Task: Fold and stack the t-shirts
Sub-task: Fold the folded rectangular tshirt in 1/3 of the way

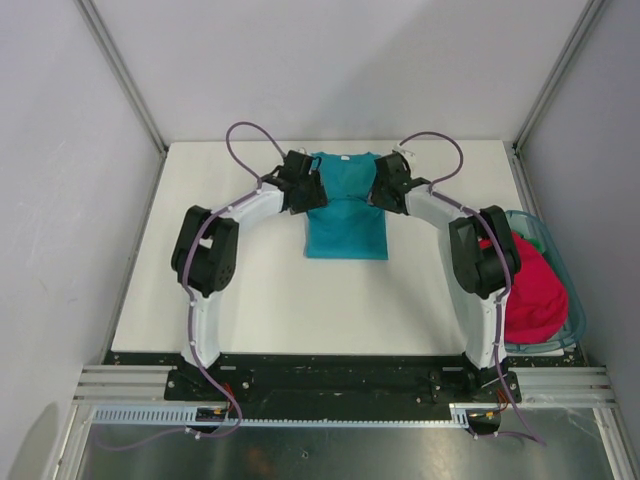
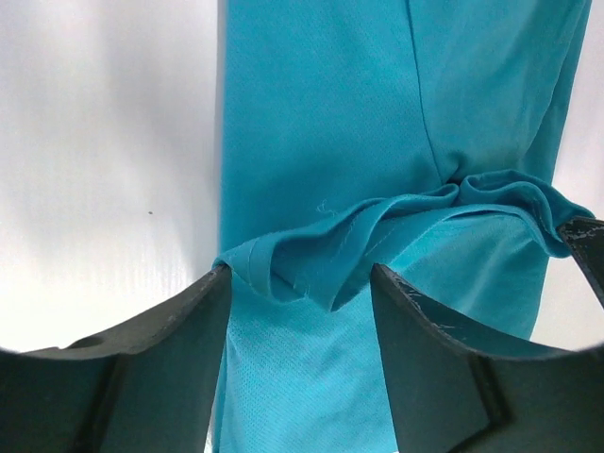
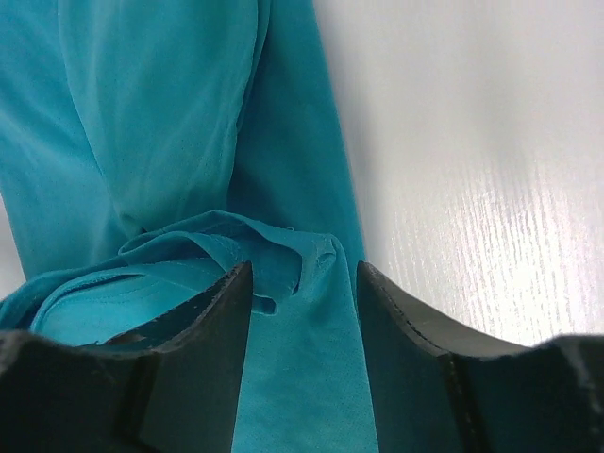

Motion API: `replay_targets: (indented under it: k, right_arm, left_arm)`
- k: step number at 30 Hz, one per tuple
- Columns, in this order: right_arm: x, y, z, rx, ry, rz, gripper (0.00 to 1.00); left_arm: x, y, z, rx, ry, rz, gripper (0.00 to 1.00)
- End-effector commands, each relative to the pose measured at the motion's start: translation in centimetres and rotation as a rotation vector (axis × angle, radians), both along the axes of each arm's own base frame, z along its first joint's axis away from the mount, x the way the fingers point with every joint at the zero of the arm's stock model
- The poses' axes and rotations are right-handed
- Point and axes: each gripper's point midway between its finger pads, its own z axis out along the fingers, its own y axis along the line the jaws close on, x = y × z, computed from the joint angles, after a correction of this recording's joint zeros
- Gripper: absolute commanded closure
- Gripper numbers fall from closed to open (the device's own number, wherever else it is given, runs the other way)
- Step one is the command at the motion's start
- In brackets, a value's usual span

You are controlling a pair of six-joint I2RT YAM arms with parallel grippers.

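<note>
You are in the middle of folding the teal t-shirt, which lies flat at the far middle of the table, collar away from you. Its sides look turned in, so the body reads as a narrow rectangle. Your left gripper sits at the shirt's left edge and your right gripper at the right edge, both about halfway down. On both, the wrist views show the jaws standing apart with a rumpled ridge of sleeve cloth lying loose between them, not pinched, so neither hand is grasping anything. The sleeve fold itself looks done, though the cloth is bunched rather than flat at each side. Next you probably need to fold the shirt lengthwise, which calls for a clean grip on both corners of one end and an even carry with both arms. The magenta t-shirt waits in a heap in the basket at your right, well apart from this one.
</note>
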Motion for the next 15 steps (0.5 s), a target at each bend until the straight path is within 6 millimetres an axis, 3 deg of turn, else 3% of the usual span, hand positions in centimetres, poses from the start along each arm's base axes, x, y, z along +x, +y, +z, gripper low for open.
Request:
replay_targets:
  k: [1,4,8,11,15]
  right_arm:
    - [1.2,-0.2,5.7,0.016,-0.110,0.006,0.46]
    - [0.7,-0.1,7.0,0.021,-0.126,0.013,0.47]
    - [-0.5,1.1,7.7,0.014,-0.141,0.046,0.52]
    - [-1.1,2.8,7.7,0.020,-0.146,0.087,0.57]
    - [-1.2,4.8,6.6,0.034,-0.135,0.137,0.62]
  left_arm:
    - [1.7,0.6,6.5,-0.038,-0.150,-0.013,0.34]
    - [0.8,1.2,6.8,-0.028,-0.153,-0.019,0.41]
    - [-0.4,1.5,6.4,-0.022,-0.137,-0.032,0.61]
    - [-1.1,1.4,5.7,-0.030,-0.112,-0.039,0.75]
    - [-1.6,0.7,4.3,-0.046,-0.073,-0.059,0.88]
